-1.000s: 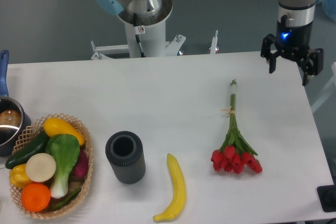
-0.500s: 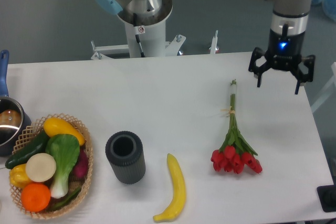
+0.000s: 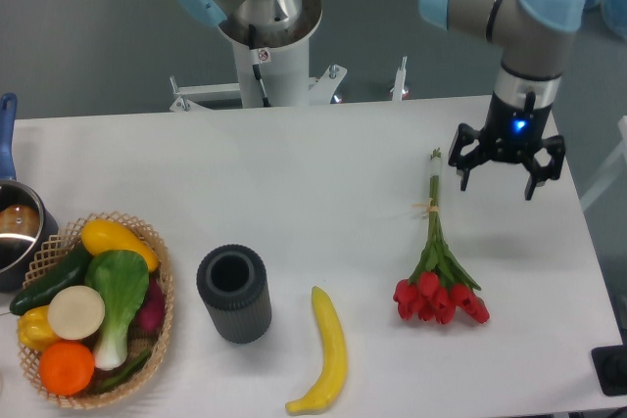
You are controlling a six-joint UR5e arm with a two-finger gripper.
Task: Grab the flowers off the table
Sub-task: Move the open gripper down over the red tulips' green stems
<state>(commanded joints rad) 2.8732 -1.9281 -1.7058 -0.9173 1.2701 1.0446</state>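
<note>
The flowers (image 3: 437,261), red tulips with green leaves and long thin stems tied by a tan band, lie on the white table (image 3: 323,173) right of centre, blooms toward the front edge. My gripper (image 3: 497,182) hangs open over the table's right side, just right of the stem ends and clear of them. Nothing sits between its black fingers (image 3: 463,171).
A yellow banana (image 3: 326,349) lies near the front edge. Left of it stands a dark ribbed cylinder (image 3: 233,293). A wicker basket (image 3: 147,364) of vegetables sits at the front left, with a pot (image 3: 14,232) behind it. The arm's base (image 3: 266,26) stands behind the table.
The gripper has moved left and forward, from the table's back right corner to beside the stem ends. It stays open. The flowers have not moved.
</note>
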